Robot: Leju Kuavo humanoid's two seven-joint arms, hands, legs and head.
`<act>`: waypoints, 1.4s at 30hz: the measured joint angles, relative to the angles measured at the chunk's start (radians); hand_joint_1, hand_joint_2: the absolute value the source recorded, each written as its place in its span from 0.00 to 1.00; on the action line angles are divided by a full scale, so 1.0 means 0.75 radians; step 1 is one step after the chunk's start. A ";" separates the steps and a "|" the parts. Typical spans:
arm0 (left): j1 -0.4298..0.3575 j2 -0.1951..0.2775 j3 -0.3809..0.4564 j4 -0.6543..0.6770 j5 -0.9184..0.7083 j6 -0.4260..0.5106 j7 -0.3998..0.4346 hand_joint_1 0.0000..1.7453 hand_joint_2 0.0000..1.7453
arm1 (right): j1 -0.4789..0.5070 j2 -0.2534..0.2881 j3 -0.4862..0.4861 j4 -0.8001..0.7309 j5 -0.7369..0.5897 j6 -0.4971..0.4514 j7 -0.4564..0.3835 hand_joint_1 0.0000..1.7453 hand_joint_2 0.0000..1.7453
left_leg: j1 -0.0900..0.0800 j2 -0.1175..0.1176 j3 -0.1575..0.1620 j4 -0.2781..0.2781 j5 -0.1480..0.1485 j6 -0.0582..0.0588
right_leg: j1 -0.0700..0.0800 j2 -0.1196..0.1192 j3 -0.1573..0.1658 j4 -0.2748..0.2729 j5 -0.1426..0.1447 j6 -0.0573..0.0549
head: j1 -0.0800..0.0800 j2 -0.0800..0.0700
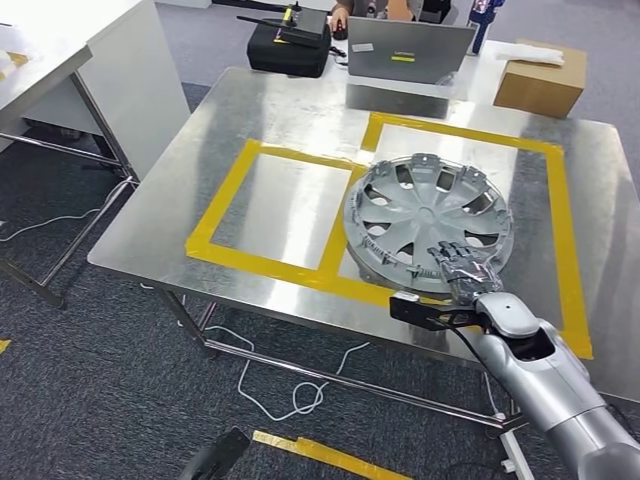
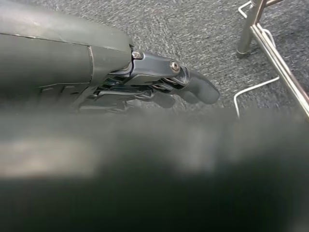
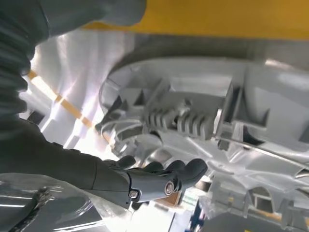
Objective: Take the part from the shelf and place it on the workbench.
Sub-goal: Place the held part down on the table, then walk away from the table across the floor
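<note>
The part is a silver hubcap (image 1: 426, 215), lying hollow side up on the steel workbench (image 1: 287, 110), across the tape line of the right yellow square. My right hand (image 1: 462, 268) reaches over the hubcap's near rim. In the right wrist view its dark fingers (image 3: 164, 179) stretch out just above the ribbed inside of the hubcap (image 3: 218, 96), the thumb is outside the rim, and I see no grip. My left hand (image 2: 160, 82) hangs low by the carpet, fingers straight, holding nothing; its dark shape (image 1: 215, 458) is at the bottom of the head view.
A grey laptop (image 1: 407, 50), a black case (image 1: 290, 45) and a cardboard box (image 1: 540, 80) stand along the bench's far edge, where a person's hand (image 1: 340, 15) rests. A white table (image 1: 75, 60) stands at the left. Cables (image 1: 294, 395) trail under the bench.
</note>
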 joint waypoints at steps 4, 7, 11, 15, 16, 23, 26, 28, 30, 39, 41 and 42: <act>0.007 0.005 0.014 0.000 0.015 -0.005 -0.015 0.00 0.00 | 0.037 -0.062 -0.016 -0.099 -0.256 0.095 -0.047 0.00 1.00 | 0.000 0.000 -0.002 0.000 0.000 0.000 | 0.000 0.000 -0.002 0.000 0.000 0.000 | 0.000 0.000; 0.016 0.012 0.021 0.000 0.023 -0.013 -0.028 0.00 0.00 | 0.065 -0.138 -0.034 -0.187 -0.507 0.148 -0.063 0.00 1.00 | 0.000 0.000 -0.003 0.000 0.000 0.000 | 0.000 0.000 -0.004 0.000 0.000 0.000 | 0.000 0.000; 0.028 0.016 0.041 0.000 0.043 -0.006 -0.048 0.00 0.00 | 0.179 -0.242 -0.083 -0.331 -0.576 -0.009 -0.070 0.00 1.00 | 0.000 -0.003 -0.005 0.000 0.000 0.000 | 0.000 -0.004 -0.005 0.000 -0.001 0.001 | 0.000 0.000; 0.047 0.020 0.063 0.000 0.068 0.010 -0.067 0.00 0.00 | 0.467 -0.268 -0.186 -0.583 -0.314 -0.328 -0.064 0.00 1.00 | 0.001 -0.009 -0.007 0.000 -0.004 0.001 | 0.001 -0.009 -0.004 0.000 -0.006 0.001 | 0.000 0.000; 0.053 0.021 0.070 0.000 0.074 0.013 -0.073 0.00 0.00 | 0.554 -0.255 -0.209 -0.650 -0.222 -0.411 -0.065 0.00 1.00 | 0.002 -0.011 -0.007 0.000 -0.005 0.001 | 0.001 -0.010 -0.004 0.000 -0.008 0.000 | 0.000 0.000; 0.078 0.023 0.101 0.000 0.104 0.030 -0.099 0.00 0.00 | 0.965 -0.133 -0.296 -0.957 0.150 -0.747 -0.046 0.00 1.00 | 0.003 -0.012 -0.006 0.000 -0.009 -0.002 | 0.002 -0.011 -0.005 0.001 -0.014 -0.004 | 0.000 0.000; 0.093 0.025 0.117 0.000 0.127 0.040 -0.115 0.00 0.00 | 1.134 -0.040 -0.322 -1.076 0.356 -0.969 -0.010 0.00 1.00 | 0.004 -0.013 -0.006 0.000 -0.010 -0.004 | 0.002 -0.012 -0.005 0.002 -0.016 -0.005 | 0.000 0.000; 0.102 0.027 0.127 0.000 0.141 0.045 -0.128 0.00 0.00 | 1.242 0.020 -0.330 -1.141 0.456 -1.067 0.024 0.00 1.00 | 0.004 -0.013 -0.005 -0.001 -0.011 -0.005 | 0.003 -0.011 -0.005 0.002 -0.017 -0.005 | 0.000 0.000; 0.113 0.028 0.143 0.000 0.164 0.052 -0.145 0.00 0.00 | 1.341 0.090 -0.350 -1.200 0.532 -1.158 0.055 0.00 1.00 | 0.004 -0.013 -0.006 -0.001 -0.012 -0.006 | 0.003 -0.010 -0.004 0.002 -0.019 -0.007 | 0.001 0.000; 0.179 0.045 0.223 0.004 0.274 0.080 -0.207 0.00 0.00 | 1.448 0.602 -0.732 -1.234 0.059 -1.214 -0.610 0.00 1.00 | 0.005 -0.009 0.000 -0.002 -0.016 -0.010 | 0.005 -0.005 -0.001 0.002 -0.020 -0.009 | 0.000 0.000; 0.190 0.049 0.236 0.006 0.285 0.084 -0.204 0.00 0.00 | 1.405 0.701 -0.883 -1.159 -0.110 -1.214 -0.682 0.00 1.00 | 0.005 -0.009 0.000 -0.002 -0.016 -0.010 | 0.005 -0.005 -0.001 0.002 -0.020 -0.009 | 0.000 0.000; 0.194 0.051 0.240 0.007 0.289 0.085 -0.203 0.00 0.00 | 1.377 0.735 -0.961 -1.110 -0.193 -1.214 -0.699 0.00 1.00 | 0.005 -0.009 0.001 -0.002 -0.016 -0.009 | 0.005 -0.005 0.000 0.002 -0.020 -0.009 | 0.000 0.000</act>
